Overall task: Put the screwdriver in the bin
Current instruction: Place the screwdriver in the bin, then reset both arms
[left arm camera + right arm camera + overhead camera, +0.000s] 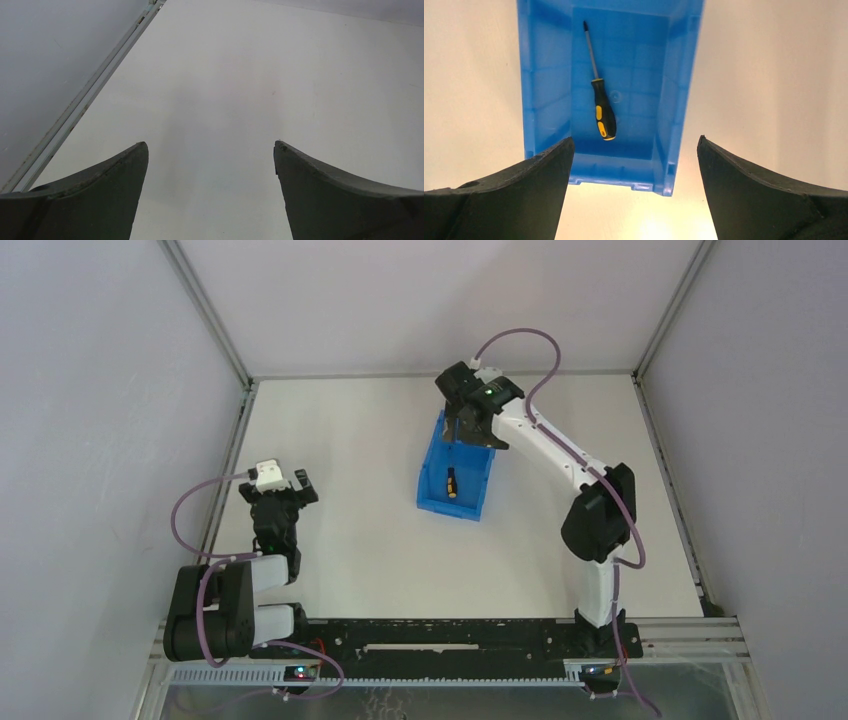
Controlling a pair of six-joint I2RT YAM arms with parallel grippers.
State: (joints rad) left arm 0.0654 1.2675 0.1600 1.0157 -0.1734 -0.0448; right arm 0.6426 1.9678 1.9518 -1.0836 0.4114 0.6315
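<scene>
The screwdriver (451,483), black handle with yellow bands and a thin dark shaft, lies flat on the floor of the blue bin (447,506), along its length. In the right wrist view the screwdriver (603,112) rests free inside the bin (531,75). My right gripper (470,433) hangs open and empty above the bin's far end, and its jaws (634,138) stand wide apart, clear of the screwdriver. My left gripper (277,488) is open and empty over the bare table at the left, far from the bin, and also shows in the left wrist view (210,144).
White walls with metal frame rails (225,455) close in the table on three sides. A rail also runs along the table's left edge in the left wrist view (85,100). The arm bases sit on a black rail (450,635) at the near edge.
</scene>
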